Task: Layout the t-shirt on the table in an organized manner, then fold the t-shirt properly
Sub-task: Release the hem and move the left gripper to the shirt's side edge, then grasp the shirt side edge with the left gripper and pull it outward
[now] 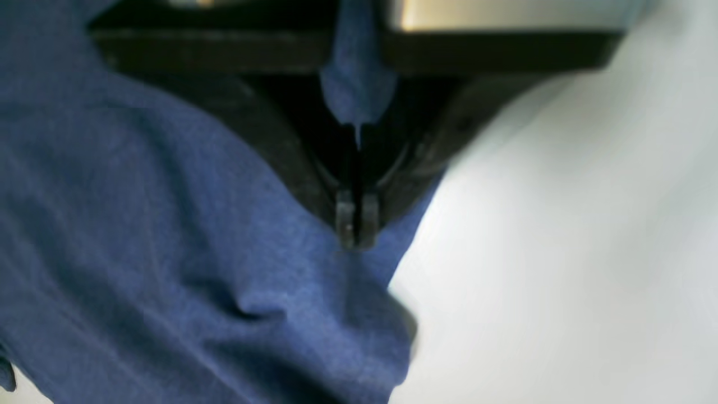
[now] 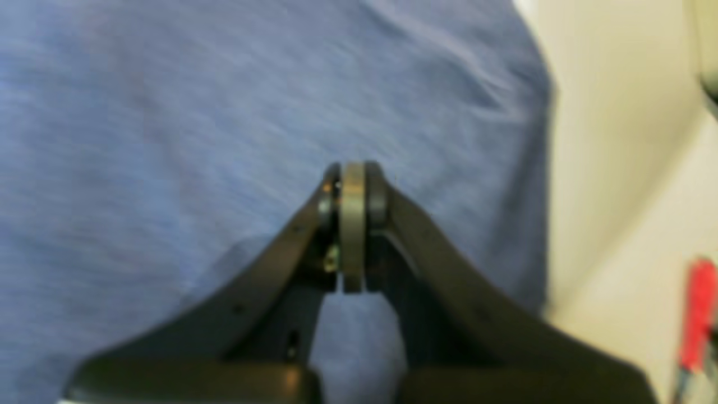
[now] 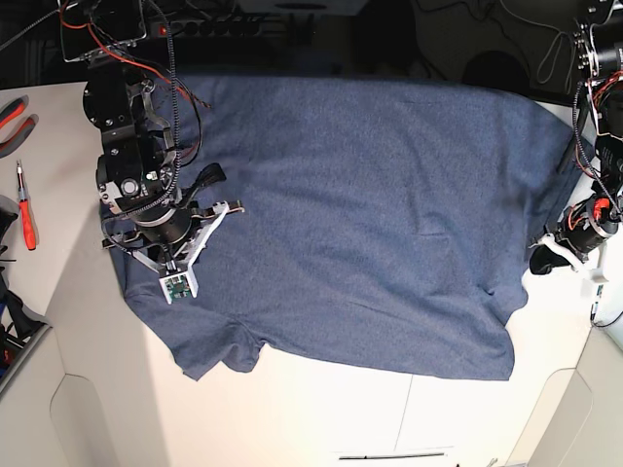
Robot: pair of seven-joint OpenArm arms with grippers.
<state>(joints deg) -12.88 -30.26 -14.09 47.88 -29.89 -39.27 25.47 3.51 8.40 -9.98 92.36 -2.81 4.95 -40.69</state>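
Two arms are working at opposite edges of the heathered navy-blue cotton t-shirt (image 3: 370, 214), which I am seeing spread flat across the wide off-white matte table (image 3: 321, 413) in the base view, its plain side up, its far edge reaching the table's back. The right gripper (image 3: 146, 255) is sitting over the shirt's edge on that view's left; the left gripper (image 3: 547, 255) is sitting at the edge on that view's right. A red-handled screwdriver (image 3: 26, 216) is lying on the table, well apart from the shirt.

In the left wrist view, the left gripper (image 1: 357, 221) is clenching a fold of blue cloth, a strip of it showing between the closed jaws, with bare table beside it.

In the right wrist view, I am watching the right gripper (image 2: 352, 191) with its jaws pressed together over the shirt; whether cloth is pinched there I cannot tell.
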